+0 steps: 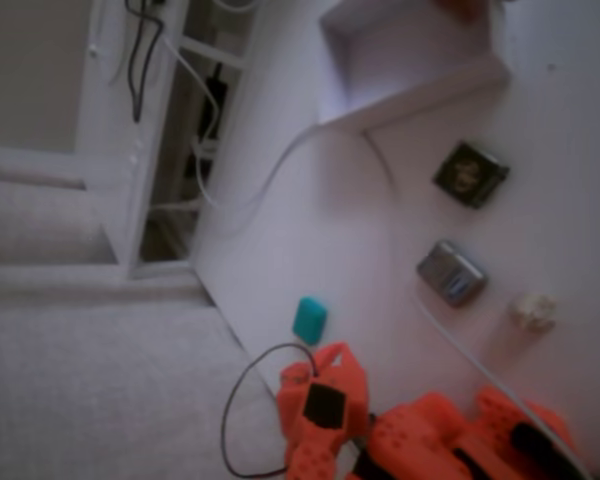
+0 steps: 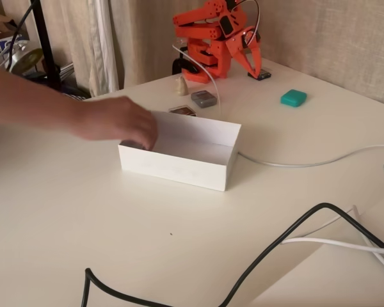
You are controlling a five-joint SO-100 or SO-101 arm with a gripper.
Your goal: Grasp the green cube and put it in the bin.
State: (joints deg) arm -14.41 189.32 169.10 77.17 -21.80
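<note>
Green cube sat on bench, approx 2 o'clock from bin. Hand hung partly open w/ nothing held, 10 o'clock from cube.

White table, beige curtain, textured wall.

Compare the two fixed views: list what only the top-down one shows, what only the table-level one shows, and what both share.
Only the top-down fixed view shows the carpeted floor and the shelf unit beside the table.

Only the table-level fixed view shows a thick black cable across the foreground and the curtain.

Both show a person's hand at the bin, the green cube, the bin, the grey gadget, the dark square gadget, the white cable and the orange arm.
</note>
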